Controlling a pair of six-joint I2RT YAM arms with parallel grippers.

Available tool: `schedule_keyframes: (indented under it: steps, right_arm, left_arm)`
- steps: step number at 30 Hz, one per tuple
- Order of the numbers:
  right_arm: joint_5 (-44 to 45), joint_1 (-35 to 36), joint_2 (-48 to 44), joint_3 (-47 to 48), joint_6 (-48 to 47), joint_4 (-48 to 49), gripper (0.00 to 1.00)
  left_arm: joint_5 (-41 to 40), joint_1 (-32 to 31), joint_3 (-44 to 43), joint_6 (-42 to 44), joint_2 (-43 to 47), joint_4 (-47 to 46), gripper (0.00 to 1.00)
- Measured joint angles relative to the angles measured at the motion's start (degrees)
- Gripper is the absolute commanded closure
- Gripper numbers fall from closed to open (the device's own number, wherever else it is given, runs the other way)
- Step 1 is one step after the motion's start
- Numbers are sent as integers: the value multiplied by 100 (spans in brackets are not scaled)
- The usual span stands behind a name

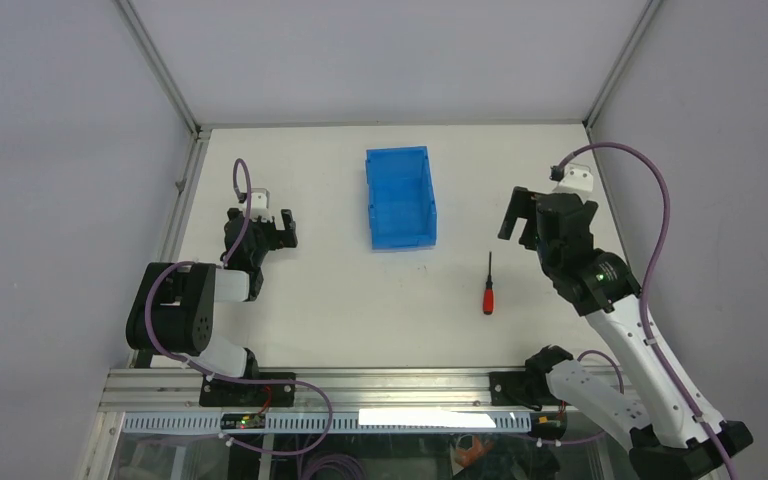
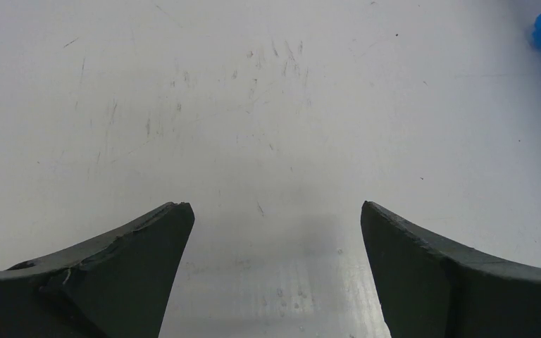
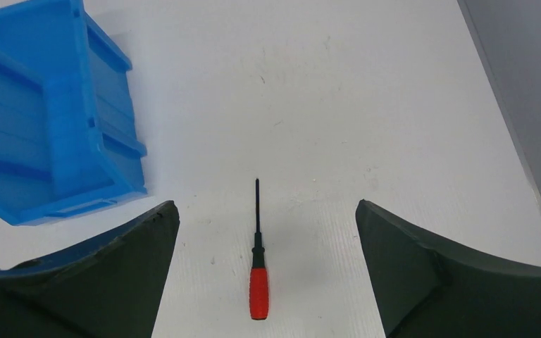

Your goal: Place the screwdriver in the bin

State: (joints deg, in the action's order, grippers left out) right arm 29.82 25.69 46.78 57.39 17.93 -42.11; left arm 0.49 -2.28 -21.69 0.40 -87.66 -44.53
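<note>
Both grippers are wide open and hold nothing. Right gripper (image 3: pixel 265 204): dark fingers (image 3: pixel 106 282) spread far apart, with the screwdriver (image 3: pixel 257 262) showing between them on the table below, untouched. It lies flat, red handle nearest the wrist camera, thin black shaft pointing away. The bin (image 3: pixel 113 105), bright blue with its open top up, sits to the left in that view, apart from the screwdriver. Top view: screwdriver (image 1: pixel 488 287) lies on the white table (image 1: pixel 340 310), right of the bin (image 1: pixel 400 155), nearer the arm bases and outside the bin. The right gripper (image 1: pixel 517 218) is just right of it and slightly farther back. Left gripper (image 2: pixel 275 205): fingers (image 2: pixel 127 267) equally spread over scuffed table, a blue bin corner at the top right edge. In the top view the left gripper (image 1: pixel 278 232) is left of the bin, well apart.
</note>
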Motion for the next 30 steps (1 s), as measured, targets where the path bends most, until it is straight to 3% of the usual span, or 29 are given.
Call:
schedule_keyframes:
  steps: [19,30]
  right_arm:
    - [-780,0,1379,-2,863,-649,1]
    - [-1602,0,2623,-1172,1539,-468,4]
  left_arm:
    - [0,0,0,0,0,0,1]
    - [0,0,0,0,0,0,1]
